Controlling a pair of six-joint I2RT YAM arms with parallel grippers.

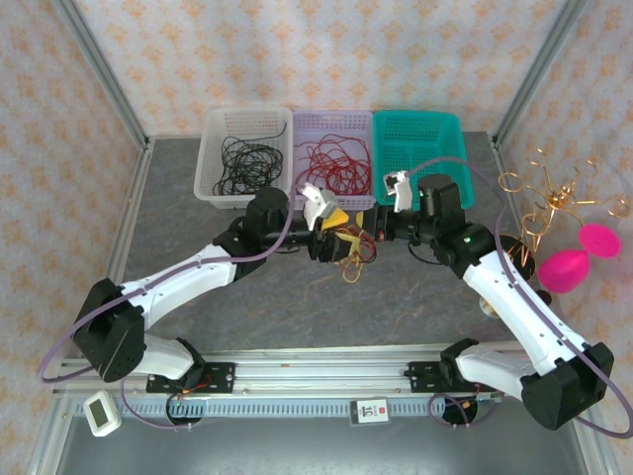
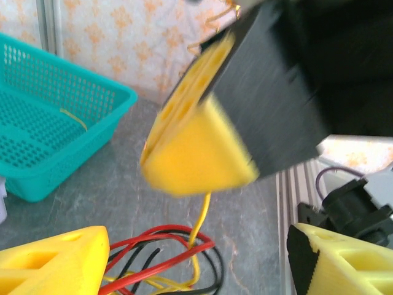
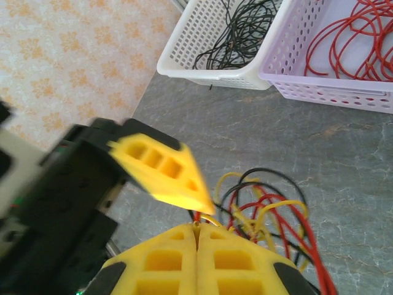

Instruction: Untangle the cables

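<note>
The cables are a small knot of red, yellow and black wires hanging above the grey table, in front of the baskets. My right gripper is shut, with a yellow cable pinched at its tips and running down into the knot. My left gripper is open, its yellow fingers wide apart on either side of the tangle. In the top view the left gripper and the right gripper meet almost tip to tip over the knot.
Three baskets line the back: a white one with black wires, a purple one with red wires, and a teal one. A gold wire stand and pink objects sit at the right. A metal rail runs along the near edge.
</note>
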